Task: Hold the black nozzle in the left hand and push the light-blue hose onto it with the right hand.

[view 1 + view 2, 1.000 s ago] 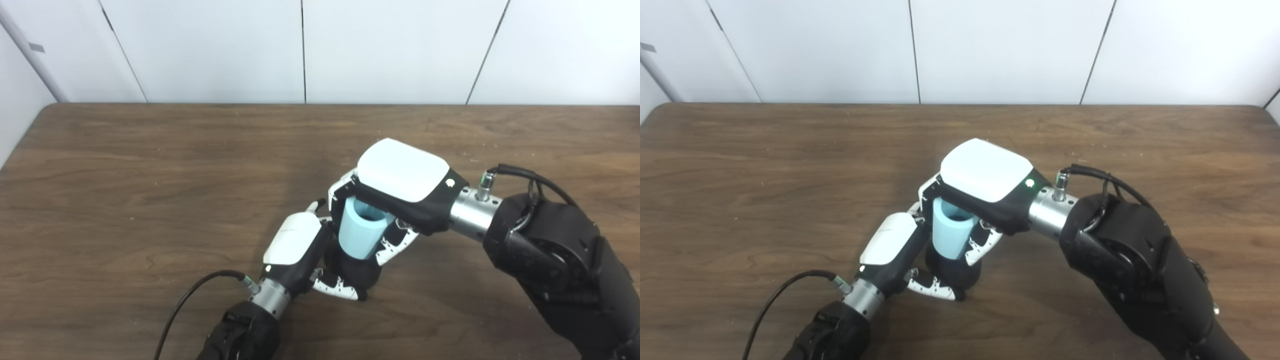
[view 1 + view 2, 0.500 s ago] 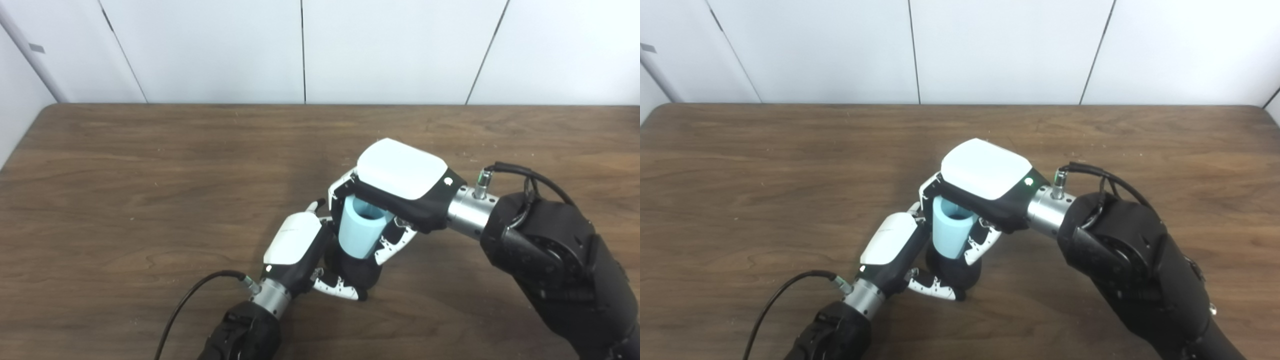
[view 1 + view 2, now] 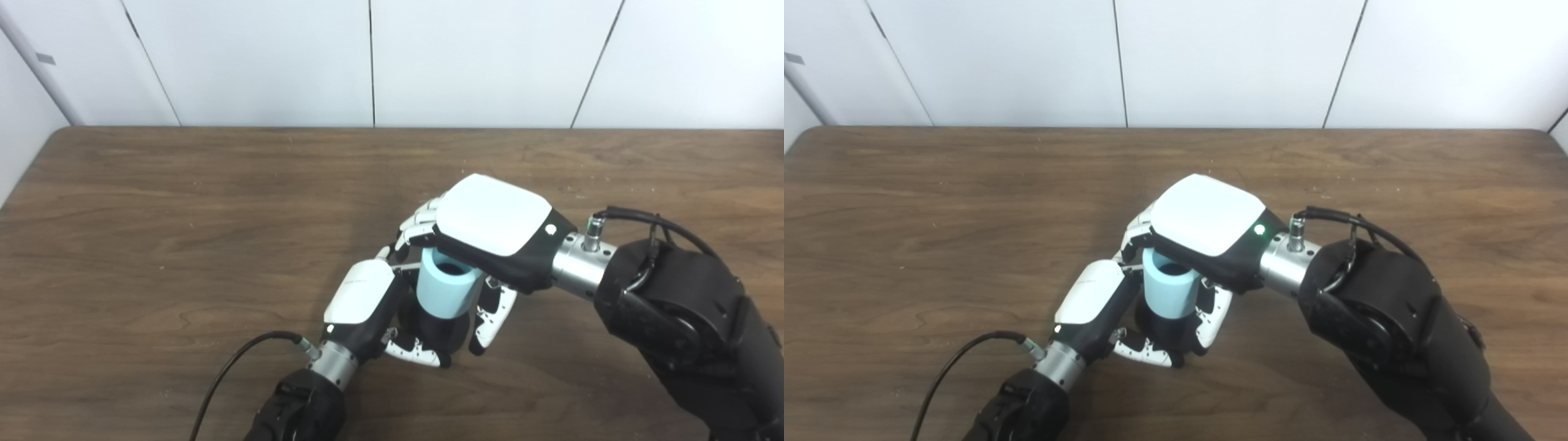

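Nearest the camera, a black cable point(image 3: 245, 355) ran along the table point(image 3: 153, 245) to the wrist of the left arm, which came in from the bottom edge. The left hand point(image 3: 361, 300) sat low near the table's front-centre, fingers point(image 3: 416, 355) curled round the base of the black nozzle point(image 3: 438, 331), so it was gripping the nozzle, which stood upright w/ its foot on or just above the wood; can't tell which.

The light-blue hose point(image 3: 446, 289), a short tube w/ its open end up, stood on top of the nozzle, lower rim over the nozzle's upper part. How far it was seated, can't tell: hands hid the joint.

The right hand point(image 3: 490, 214) sat over & just behind the hose, palm down, white back plate facing up. Its fingers point(image 3: 419, 223) were spread out toward the far-left side of the hose, not wrapped on it; the thumb point(image 3: 490, 315) hung down at the hose's right side, beside the nozzle. Looked loosened, i.e. open around the hose rather than clamped; whether palm touched the hose top, can't tell. The right arm came in from the bottom-right corner, a cable point(image 3: 643, 217) looping at its wrist.

Beyond the hands the table ran bare to its far edge, then a white panelled wall point(image 3: 478, 61).
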